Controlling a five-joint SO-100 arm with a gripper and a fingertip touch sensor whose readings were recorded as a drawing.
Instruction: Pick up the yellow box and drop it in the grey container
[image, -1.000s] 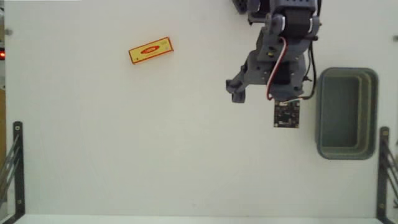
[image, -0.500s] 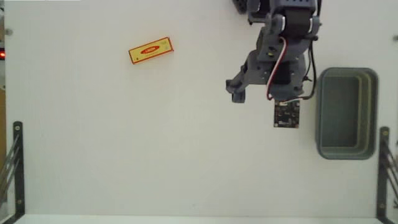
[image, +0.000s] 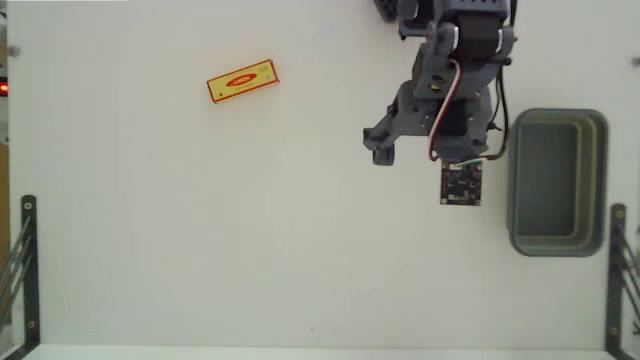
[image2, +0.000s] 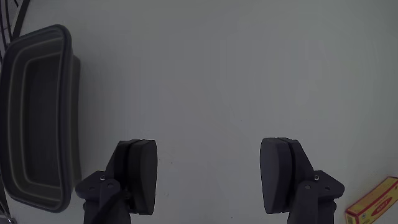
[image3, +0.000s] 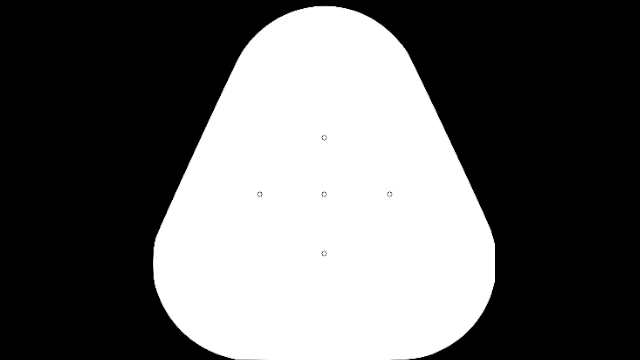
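Observation:
The yellow box (image: 243, 81) with a red oval label lies flat on the white table at the upper left of the fixed view, slightly tilted. The grey container (image: 557, 118) stands at the right edge, and nothing shows inside it. My gripper (image: 420, 150) hangs over the table between them, just left of the container and far from the box. In the wrist view the gripper (image2: 209, 171) is open, its two dark fingers wide apart with bare table between them. There the container (image2: 37, 34) is at the left and a corner of the box (image2: 373, 202) at the bottom right.
Black metal brackets stand at the lower left (image: 25, 260) and lower right (image: 615, 270) edges of the table in the fixed view. The arm's base sits at the top edge, above the gripper.

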